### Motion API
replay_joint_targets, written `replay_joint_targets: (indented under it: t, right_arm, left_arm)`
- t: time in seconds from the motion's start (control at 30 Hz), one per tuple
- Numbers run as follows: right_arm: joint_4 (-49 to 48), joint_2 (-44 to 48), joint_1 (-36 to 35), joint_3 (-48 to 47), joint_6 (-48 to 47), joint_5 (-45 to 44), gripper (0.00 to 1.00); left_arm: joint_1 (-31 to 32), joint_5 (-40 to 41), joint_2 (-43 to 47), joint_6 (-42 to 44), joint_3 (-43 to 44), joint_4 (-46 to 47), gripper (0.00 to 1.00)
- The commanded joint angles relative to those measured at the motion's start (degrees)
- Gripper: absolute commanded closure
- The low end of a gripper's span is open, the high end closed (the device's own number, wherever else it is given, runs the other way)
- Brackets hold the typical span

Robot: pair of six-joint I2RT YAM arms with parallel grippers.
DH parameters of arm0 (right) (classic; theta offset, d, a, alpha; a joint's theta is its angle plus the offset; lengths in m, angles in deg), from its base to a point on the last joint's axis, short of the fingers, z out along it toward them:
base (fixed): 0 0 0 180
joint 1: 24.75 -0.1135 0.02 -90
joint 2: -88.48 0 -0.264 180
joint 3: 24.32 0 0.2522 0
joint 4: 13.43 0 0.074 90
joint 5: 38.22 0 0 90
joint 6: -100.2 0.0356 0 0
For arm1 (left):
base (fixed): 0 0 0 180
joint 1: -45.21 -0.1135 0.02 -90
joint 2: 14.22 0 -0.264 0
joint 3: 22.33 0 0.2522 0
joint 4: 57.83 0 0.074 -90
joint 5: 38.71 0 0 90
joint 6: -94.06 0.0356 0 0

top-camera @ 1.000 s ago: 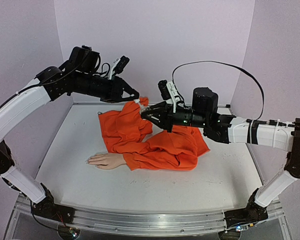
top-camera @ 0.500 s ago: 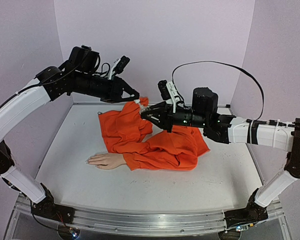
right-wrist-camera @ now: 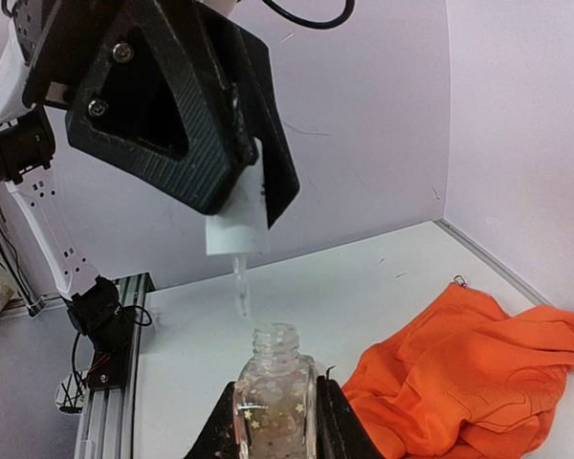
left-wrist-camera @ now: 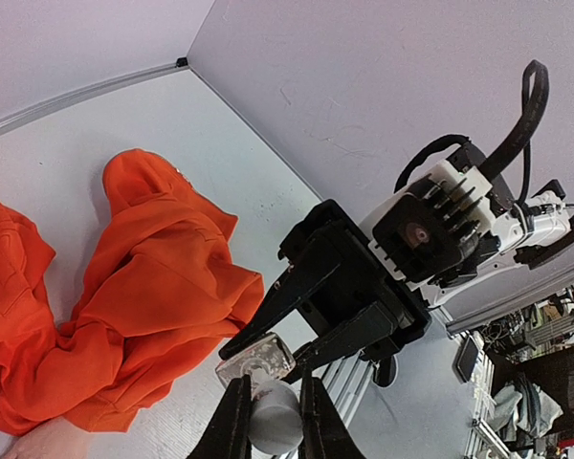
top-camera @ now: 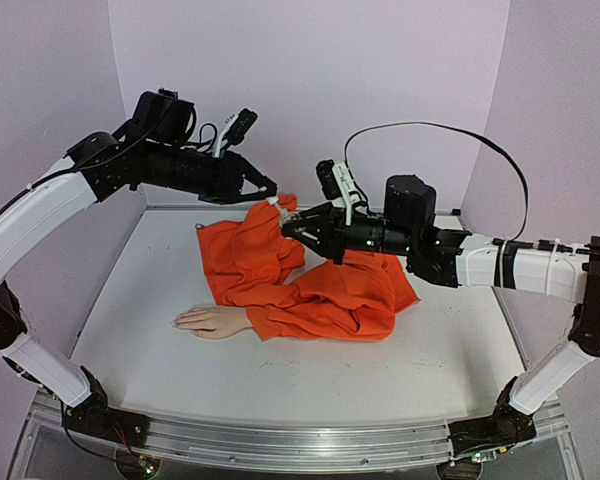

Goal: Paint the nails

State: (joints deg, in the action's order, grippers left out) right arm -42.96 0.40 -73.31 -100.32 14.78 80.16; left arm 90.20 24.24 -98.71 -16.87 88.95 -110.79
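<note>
My left gripper [top-camera: 271, 196] is shut on a white cap [left-wrist-camera: 273, 421] whose thin brush [right-wrist-camera: 239, 287] hangs just above the open neck of a small clear glass bottle [right-wrist-camera: 275, 402]. That bottle is held upright in my right gripper [right-wrist-camera: 275, 413], shut on it in mid-air over the back of the table. The pale mannequin hand [top-camera: 208, 320] lies flat at the front left, its orange sleeve [top-camera: 315, 290] spread behind it. The nails [top-camera: 179, 322] at its fingertips are too small to make out. Both grippers are well above and behind the hand.
The orange garment covers the middle and back of the white table [top-camera: 280, 385]. Lilac walls [top-camera: 310, 70] close the back and sides. A black cable [top-camera: 450, 135] arches over the right arm. A metal rail [top-camera: 280, 440] runs along the near edge.
My left gripper has risen slightly with the cap and brush. The right gripper, the bottle and the mannequin hand have not moved.
</note>
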Motion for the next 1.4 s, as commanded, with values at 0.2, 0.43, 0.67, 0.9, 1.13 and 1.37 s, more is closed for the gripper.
replay_joint_targets:
  t: [0.2,0.43,0.67,0.9,1.13,1.37]
  right_arm:
    - [-4.44,1.08,-0.13,-1.14,0.70,-1.15,1.00]
    - [-4.85,3.18,-0.11,0.96,0.02,-3.23,1.00]
    - [-4.37,8.18,0.05,4.89,-1.74,-9.61,1.00]
    - [0.57,15.82,2.51,6.98,-5.61,-17.00,1.00]
    - [5.71,20.12,6.53,7.15,-8.81,-22.27,1.00]
    - [7.68,19.86,8.79,6.74,-8.41,-23.68,1.00]
  left_arm:
    - [-0.17,-0.62,3.47,1.48,2.51,0.80,1.00]
    - [-1.55,0.88,4.83,0.96,1.25,0.72,1.00]
    - [-7.51,1.39,7.81,-3.39,-6.47,-0.18,1.00]
    - [-16.34,5.35,15.00,-8.40,-23.94,-0.26,1.00]
    - [-22.80,10.89,20.11,-11.11,-40.33,-1.50,1.00]
    - [-26.28,16.81,22.92,-12.60,-49.60,-1.71,1.00]
